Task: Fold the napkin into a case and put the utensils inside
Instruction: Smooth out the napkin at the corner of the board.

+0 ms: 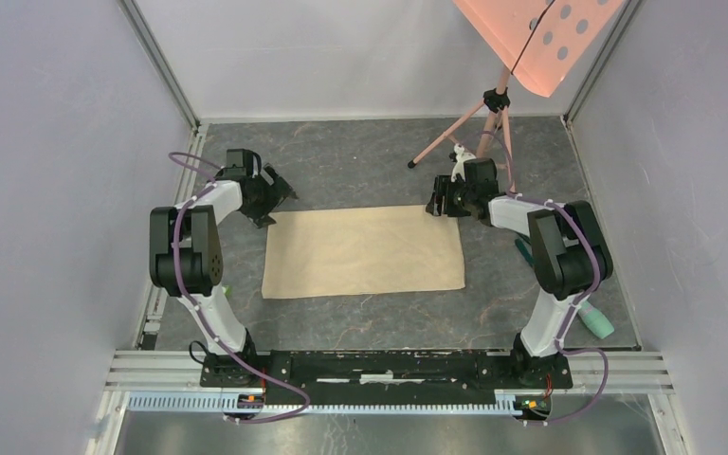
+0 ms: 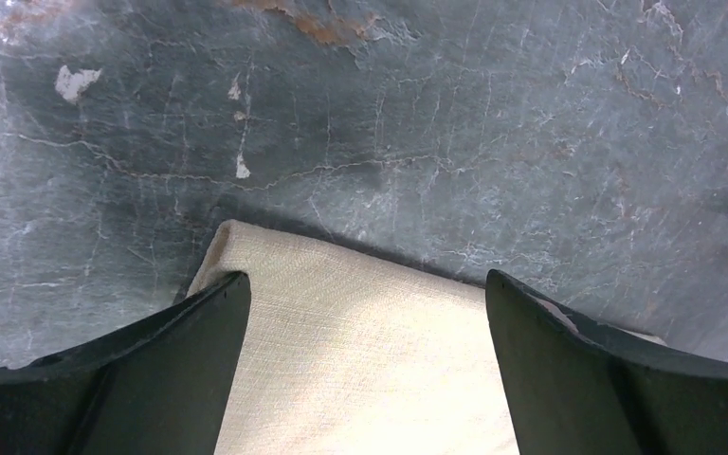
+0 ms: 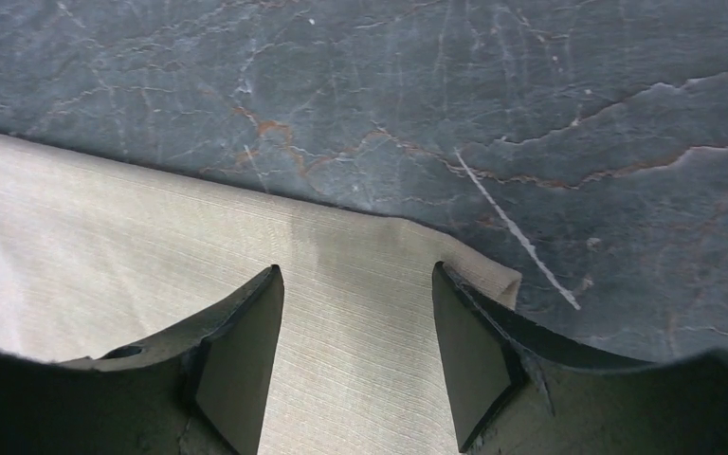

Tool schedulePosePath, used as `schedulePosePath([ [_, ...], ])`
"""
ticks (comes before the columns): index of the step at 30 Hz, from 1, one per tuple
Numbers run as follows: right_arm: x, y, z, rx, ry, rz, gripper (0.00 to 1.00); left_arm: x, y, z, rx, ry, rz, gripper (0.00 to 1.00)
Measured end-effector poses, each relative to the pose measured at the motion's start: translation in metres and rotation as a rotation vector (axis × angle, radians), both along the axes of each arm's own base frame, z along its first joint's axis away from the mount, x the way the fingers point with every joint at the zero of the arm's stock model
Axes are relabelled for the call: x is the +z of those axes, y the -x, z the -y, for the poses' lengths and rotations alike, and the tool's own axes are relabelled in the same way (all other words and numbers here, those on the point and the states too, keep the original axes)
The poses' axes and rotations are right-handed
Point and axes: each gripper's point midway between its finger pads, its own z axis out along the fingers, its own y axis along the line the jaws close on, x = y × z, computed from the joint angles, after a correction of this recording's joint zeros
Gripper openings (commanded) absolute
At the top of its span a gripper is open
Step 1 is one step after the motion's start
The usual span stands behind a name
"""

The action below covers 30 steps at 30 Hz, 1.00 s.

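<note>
The beige napkin [image 1: 364,252] lies flat on the dark table as a wide rectangle, folded with a doubled far edge. My left gripper [image 1: 273,204] is open over its far left corner; in the left wrist view the cloth [image 2: 360,351] lies between the spread fingers. My right gripper [image 1: 441,202] is open over the far right corner; in the right wrist view the cloth [image 3: 355,313] shows between the fingers, with the corner just right of them. Neither gripper holds anything. No gold utensils are in view.
A mint-green cylinder [image 1: 595,322] lies at the right, partly behind the right arm. A pink tripod stand [image 1: 464,133] with an orange perforated board [image 1: 536,38] stands at the back right. Grey walls close in both sides.
</note>
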Motion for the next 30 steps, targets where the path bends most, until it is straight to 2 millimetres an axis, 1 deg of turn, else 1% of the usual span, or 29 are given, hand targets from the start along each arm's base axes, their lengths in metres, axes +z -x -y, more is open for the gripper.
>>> schedulePosePath([
  [3, 0.000, 0.002, 0.005, 0.005, 0.041, -0.003, 0.66, 0.003, 0.003, -0.003, -0.010, -0.021, 0.001, 1.00],
  [5, 0.002, 0.007, 0.005, 0.013, 0.046, -0.017, 0.67, 0.009, 0.003, -0.002, -0.014, -0.018, 0.010, 1.00],
  [7, 0.012, 0.011, 0.001, 0.029, 0.031, -0.012, 0.68, 0.017, 0.001, 0.000, -0.019, -0.008, 0.035, 1.00],
  [9, 0.023, 0.011, -0.004, 0.043, 0.005, 0.008, 0.67, 0.023, -0.001, 0.002, -0.027, 0.005, 0.053, 1.00],
  [10, 0.028, 0.010, -0.007, 0.049, -0.010, 0.020, 0.68, 0.024, -0.002, 0.003, -0.030, 0.010, 0.059, 1.00],
  [12, 0.031, 0.008, -0.010, 0.055, -0.024, 0.031, 0.68, 0.020, -0.002, 0.004, -0.032, 0.014, 0.052, 1.00],
  [14, 0.027, 0.008, -0.010, 0.057, -0.025, 0.025, 0.68, 0.010, -0.002, 0.003, -0.031, 0.014, 0.030, 1.00],
  [16, 0.014, 0.006, -0.007, 0.050, -0.014, 0.003, 0.68, -0.002, -0.002, 0.001, -0.025, 0.014, 0.001, 1.00],
  [18, -0.003, 0.004, 0.001, 0.034, 0.003, -0.023, 0.67, 0.001, -0.007, -0.006, -0.010, 0.003, 0.013, 1.00],
  [21, -0.002, -0.011, 0.013, 0.012, 0.031, 0.001, 0.67, 0.000, -0.007, -0.011, -0.010, -0.007, 0.007, 1.00],
  [23, -0.002, -0.013, 0.018, 0.005, 0.060, 0.004, 0.68, 0.000, -0.006, -0.011, -0.018, -0.023, 0.002, 1.00],
  [26, -0.001, -0.009, 0.020, 0.006, 0.076, -0.006, 0.68, 0.004, -0.005, -0.011, -0.026, -0.033, 0.010, 1.00],
  [30, 0.009, 0.000, 0.009, 0.022, 0.067, -0.015, 0.70, 0.027, -0.007, -0.003, -0.044, -0.042, 0.066, 1.00],
])
